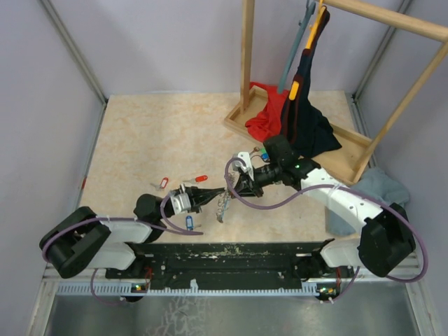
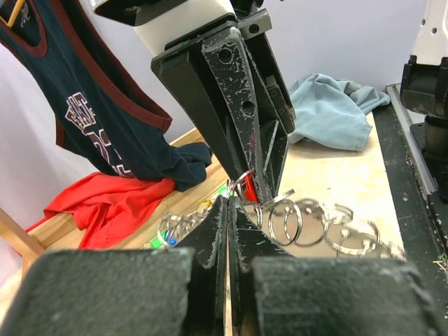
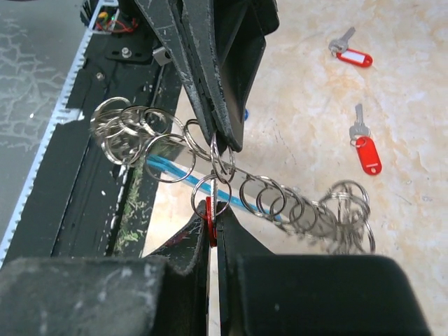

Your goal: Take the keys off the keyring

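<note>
Top: left gripper (image 1: 214,195) and right gripper (image 1: 233,185) meet mid-table, with the keyring (image 1: 222,208) hanging between them. Loose keys (image 1: 200,178) lie just left. The rack (image 1: 294,140) is close behind your right arm, so the open room is left and rear.
Left wrist: left jaws are fully closed, pinching a chain ring.
Right wrist: right jaws are closed on a red tag (image 3: 209,218). Hold the left firm and work that key round its ring; don't yank. The near table edge is close.
</note>
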